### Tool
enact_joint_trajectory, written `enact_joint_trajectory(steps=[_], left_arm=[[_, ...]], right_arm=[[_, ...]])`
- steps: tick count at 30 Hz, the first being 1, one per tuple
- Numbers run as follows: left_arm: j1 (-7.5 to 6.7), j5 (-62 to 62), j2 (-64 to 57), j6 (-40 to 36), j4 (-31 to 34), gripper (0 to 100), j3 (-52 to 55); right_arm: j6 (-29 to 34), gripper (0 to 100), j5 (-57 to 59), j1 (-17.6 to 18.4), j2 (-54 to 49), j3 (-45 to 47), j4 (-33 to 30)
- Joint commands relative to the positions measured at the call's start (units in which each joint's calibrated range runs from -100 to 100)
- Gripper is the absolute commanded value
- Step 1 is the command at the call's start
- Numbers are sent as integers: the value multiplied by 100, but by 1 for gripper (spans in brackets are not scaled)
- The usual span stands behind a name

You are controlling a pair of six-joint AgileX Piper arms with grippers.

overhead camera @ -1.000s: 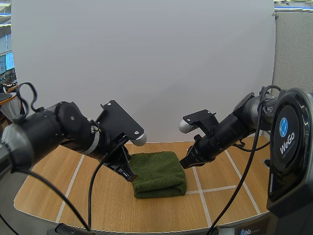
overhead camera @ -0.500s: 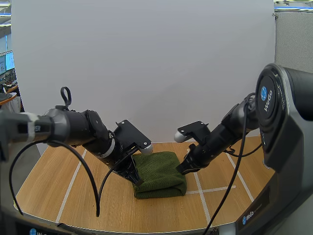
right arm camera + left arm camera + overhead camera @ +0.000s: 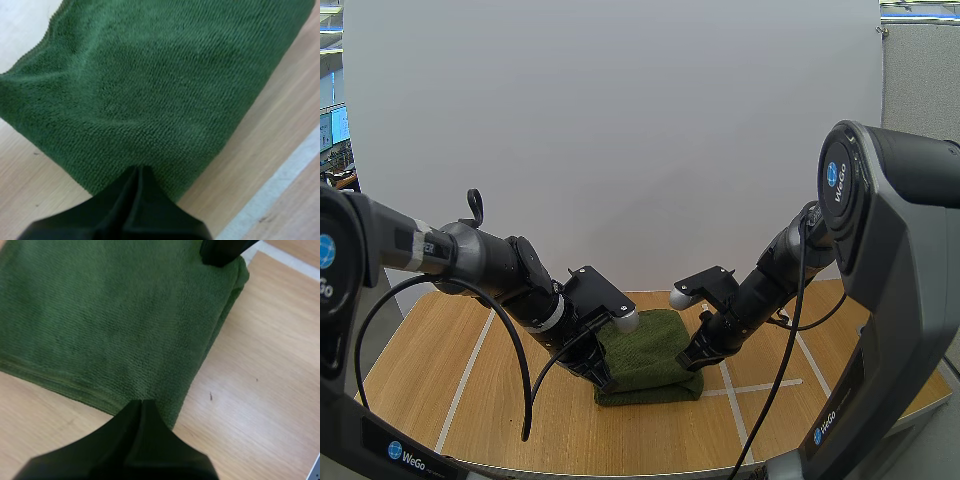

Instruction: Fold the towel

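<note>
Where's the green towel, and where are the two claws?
green towel (image 3: 655, 348), high view, middle of its top face.
left claw (image 3: 142, 407), left wrist view, tip of the shut fingers.
right claw (image 3: 139, 172), right wrist view, tip of the shut fingers.

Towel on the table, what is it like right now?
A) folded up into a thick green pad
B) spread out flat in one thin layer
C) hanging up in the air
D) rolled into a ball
A: the towel lies on the table as a thick green pad, with stacked layers showing along its edge.
</note>
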Motion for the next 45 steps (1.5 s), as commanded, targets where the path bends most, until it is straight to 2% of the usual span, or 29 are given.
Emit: enact_joint_trajectory(steps=[1,9,17,26,31,41,45], left_arm=[[1,77,466,137,-112,0,11],[1,-597,1222,283,-167,0,11],[1,-958,1274,289,-181,0,11],[51,-683,-510,270,-31,0,-263],[51,-547,-629,270,26,0,-828],[60,-879,1078,198,26,0,-2048],[181,-873,1759,197,-293,0,-2471]], right_arm=[[-56,0,8,1,468,38,-67],[-56,0,-49,1,762,65,-114],[-56,0,-217,1,716,192,-110],[-56,0,-98,1,-837,44,-108],[45,0,-98,1,-1165,-508,-51],[289,0,-94,1,173,-1956,86],[320,0,129,1,878,-2459,296]])
